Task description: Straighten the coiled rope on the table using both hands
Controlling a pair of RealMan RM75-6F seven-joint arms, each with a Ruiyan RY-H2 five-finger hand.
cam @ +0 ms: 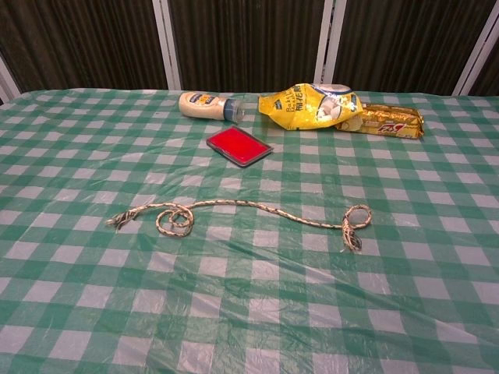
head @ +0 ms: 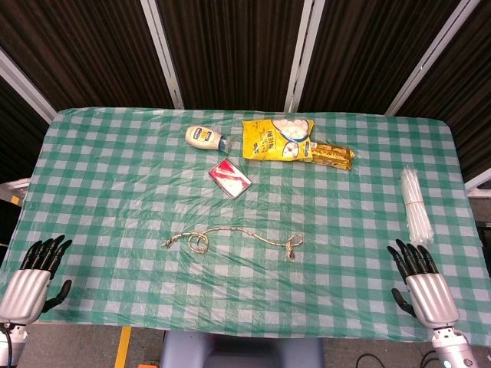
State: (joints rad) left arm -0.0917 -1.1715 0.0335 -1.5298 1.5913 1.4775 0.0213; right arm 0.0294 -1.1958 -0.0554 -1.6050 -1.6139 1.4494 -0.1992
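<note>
A thin beige rope [head: 230, 236] lies across the middle of the green checked tablecloth [head: 115, 176], with a small loop near its left end and another loop at its right end [head: 294, 243]. The chest view shows the same rope [cam: 242, 209], with its left loop [cam: 175, 220] and its right loop [cam: 355, 220]. My left hand [head: 37, 272] hovers at the near left table edge, fingers apart and holding nothing. At the near right edge my right hand [head: 420, 277] is likewise open and empty. Both hands are far from the rope and show in the head view only.
At the back stand a lying mayonnaise bottle [head: 205, 138], a yellow snack bag [head: 278, 139], a biscuit pack [head: 332, 155] and a red flat box [head: 231, 177]. A bundle of white strips [head: 416, 207] lies near the right edge.
</note>
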